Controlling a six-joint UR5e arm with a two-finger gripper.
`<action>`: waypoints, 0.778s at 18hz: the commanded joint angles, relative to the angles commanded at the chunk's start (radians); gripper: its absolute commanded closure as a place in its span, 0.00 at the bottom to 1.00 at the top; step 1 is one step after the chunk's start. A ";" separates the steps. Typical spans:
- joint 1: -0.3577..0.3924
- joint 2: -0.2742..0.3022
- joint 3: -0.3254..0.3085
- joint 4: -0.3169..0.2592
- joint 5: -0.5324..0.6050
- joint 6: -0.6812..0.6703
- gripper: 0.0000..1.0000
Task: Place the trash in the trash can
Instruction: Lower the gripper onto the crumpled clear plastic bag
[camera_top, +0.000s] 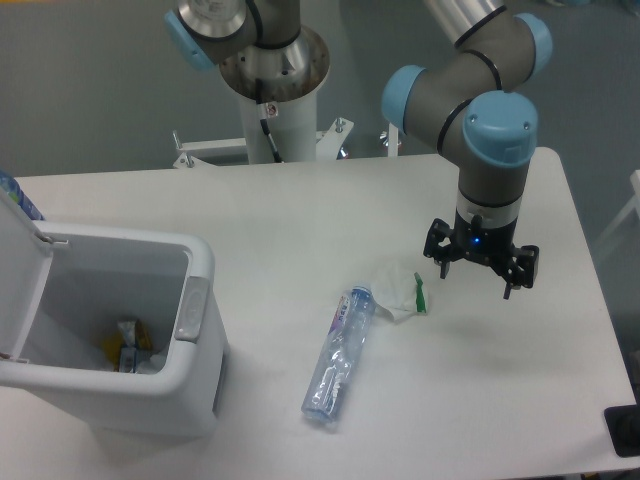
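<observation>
Bottle (338, 357) label blue-and-white, print too blurred to read; fingers (476, 276) spread open beside the wrapper (401, 297).

Looks like a robotics lab: UR-style arm (470, 90) with blue joint caps bolted to a white pedestal (275, 110) behind a plain white table (300, 220), grey bare floor around it, staged test items only — trash can (150, 330), bottle (338, 355), wrapper.
</observation>
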 joint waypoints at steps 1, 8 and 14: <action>0.000 0.000 -0.002 0.000 0.000 0.000 0.00; -0.002 0.024 -0.067 0.011 -0.011 -0.008 0.00; -0.026 0.067 -0.231 0.106 -0.003 0.000 0.00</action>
